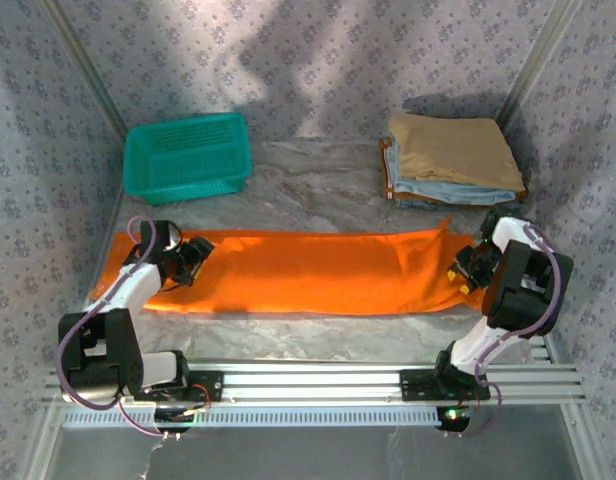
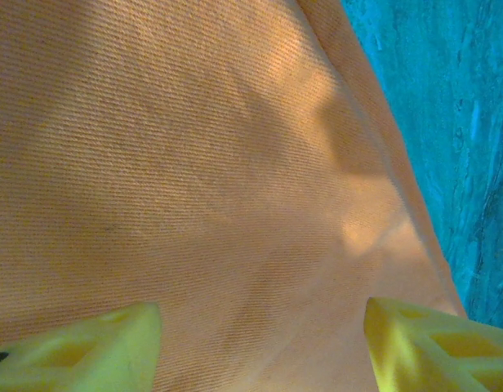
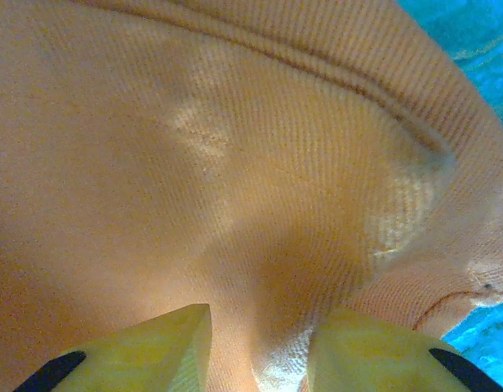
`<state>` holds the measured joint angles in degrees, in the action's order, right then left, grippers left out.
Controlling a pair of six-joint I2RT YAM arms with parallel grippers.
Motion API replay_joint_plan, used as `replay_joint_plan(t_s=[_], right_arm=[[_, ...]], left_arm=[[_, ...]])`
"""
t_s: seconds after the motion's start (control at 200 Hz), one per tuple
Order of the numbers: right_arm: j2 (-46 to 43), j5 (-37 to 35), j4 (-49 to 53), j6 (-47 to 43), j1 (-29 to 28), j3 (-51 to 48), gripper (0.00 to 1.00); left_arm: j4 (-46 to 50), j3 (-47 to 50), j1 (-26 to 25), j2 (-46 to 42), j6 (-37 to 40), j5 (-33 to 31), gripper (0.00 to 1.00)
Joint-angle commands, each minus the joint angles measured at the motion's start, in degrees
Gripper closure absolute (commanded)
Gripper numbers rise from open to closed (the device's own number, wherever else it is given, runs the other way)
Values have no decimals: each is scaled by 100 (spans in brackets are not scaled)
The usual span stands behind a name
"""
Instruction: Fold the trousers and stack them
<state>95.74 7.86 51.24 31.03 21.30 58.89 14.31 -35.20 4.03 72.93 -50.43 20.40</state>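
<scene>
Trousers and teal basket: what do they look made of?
Probably cotton twill, the trousers: matte woven cloth with fine diagonal ribs, creasing softly. The teal basket looks like moulded plastic, uniform in colour, with a perforated grid in its walls.

Back left on the tabletop, a teal basket sits upright, close to the patterned wall. Over at back right, a neat pile: a tan folded garment on top, light blue folded garments beneath. Basket and pile well apart, grey marbled surface between them.
</scene>
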Motion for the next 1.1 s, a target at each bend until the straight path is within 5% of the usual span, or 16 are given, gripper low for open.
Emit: replay_joint_plan(t_s=[0.0, 0.56, 0.79, 0.939, 1.094], right_arm=[[-38, 97, 242, -103, -104, 313, 61], [310, -15, 182, -151, -185, 206, 61], [281, -150, 290, -196, -174, 40, 75], [-5, -225, 285, -101, -130, -94, 100], [-873, -849, 689, 307, -23, 166, 100]], left_arm=[[-61, 57, -33, 2, -5, 139, 33], [-121, 145, -51, -19, 7, 146, 33], [-73, 110, -52, -69, 25, 159, 33], [-69, 105, -52, -120, 6, 148, 33], [40, -14, -50, -236, -11, 157, 33]])
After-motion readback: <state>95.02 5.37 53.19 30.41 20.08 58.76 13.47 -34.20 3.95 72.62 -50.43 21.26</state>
